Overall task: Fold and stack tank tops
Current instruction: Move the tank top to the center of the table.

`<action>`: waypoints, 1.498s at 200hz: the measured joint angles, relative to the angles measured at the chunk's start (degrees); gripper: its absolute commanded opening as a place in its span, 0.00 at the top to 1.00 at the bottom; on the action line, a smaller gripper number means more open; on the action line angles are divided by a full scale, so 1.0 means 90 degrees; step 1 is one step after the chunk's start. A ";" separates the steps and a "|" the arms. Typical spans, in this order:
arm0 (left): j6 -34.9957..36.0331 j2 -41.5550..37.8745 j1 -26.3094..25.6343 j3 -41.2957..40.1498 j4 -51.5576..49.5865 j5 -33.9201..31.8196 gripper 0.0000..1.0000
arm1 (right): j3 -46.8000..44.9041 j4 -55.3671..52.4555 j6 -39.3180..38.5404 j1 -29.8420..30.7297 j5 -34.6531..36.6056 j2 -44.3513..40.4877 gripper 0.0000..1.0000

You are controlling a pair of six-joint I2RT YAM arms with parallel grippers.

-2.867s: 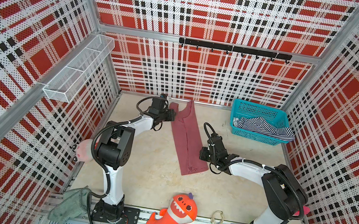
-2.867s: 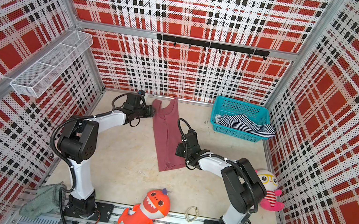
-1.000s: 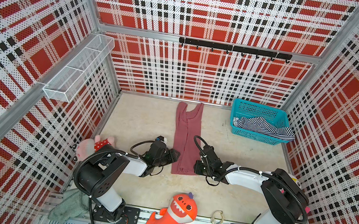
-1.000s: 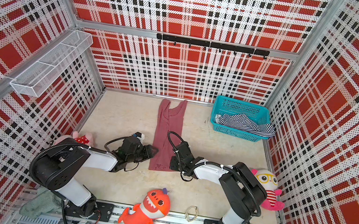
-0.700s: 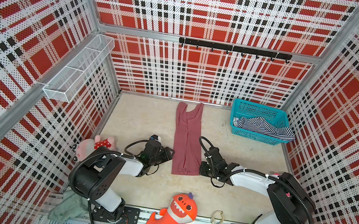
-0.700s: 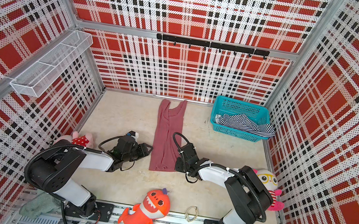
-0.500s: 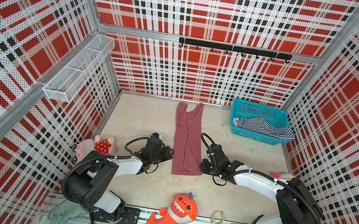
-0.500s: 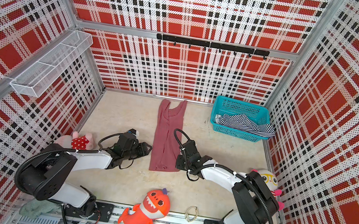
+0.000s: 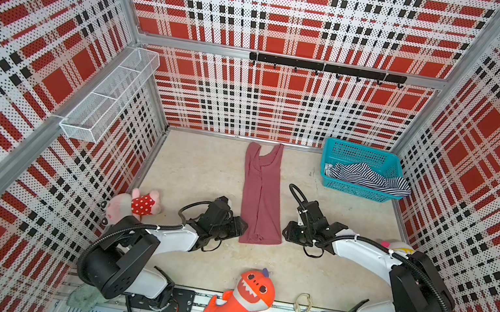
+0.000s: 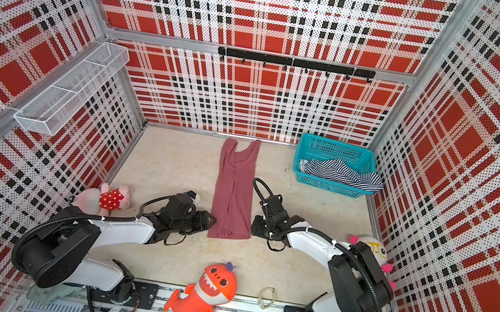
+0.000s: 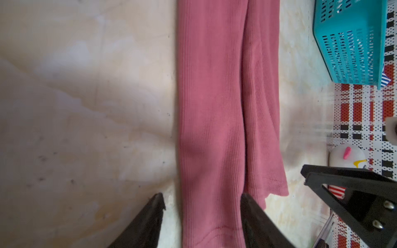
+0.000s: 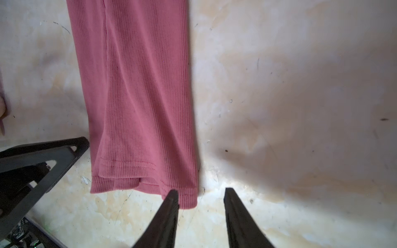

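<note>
In the teal basket (image 9: 362, 153) at the worktop's (image 9: 201, 169) far right corner, the striped tank top (image 9: 366, 179) lies crumpled, one end spilling over the rim. The maroon tank top (image 9: 261, 196) lies flat mid-worktop, folded into a long strip. The left fingers (image 11: 148, 221) stand apart at one corner of its near hem. The right fingers (image 12: 165, 216) stand apart at the other corner, holding nothing.

Robot lab cell: plaid perforated walls (image 9: 299, 17), aluminium frame (image 9: 191, 45)

no readable text, labels, brands, numbers or signs in any view.
</note>
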 measured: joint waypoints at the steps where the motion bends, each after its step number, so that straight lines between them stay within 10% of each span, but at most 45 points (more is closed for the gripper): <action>1: 0.0000 0.0002 -0.0007 0.0002 -0.0002 -0.0007 0.45 | -0.0002 0.0002 0.0000 0.0000 -0.0002 0.0000 0.59; 187: 0.0085 -0.0216 -0.0629 0.0039 -0.0838 -0.0736 0.55 | -0.0202 0.0418 0.0160 0.0000 -0.0364 0.0323 0.54; 299: 0.0590 -0.0121 -0.0661 0.0131 -0.1299 -0.0457 1.00 | -0.0202 0.0818 0.0369 0.0185 -0.0493 0.0595 0.67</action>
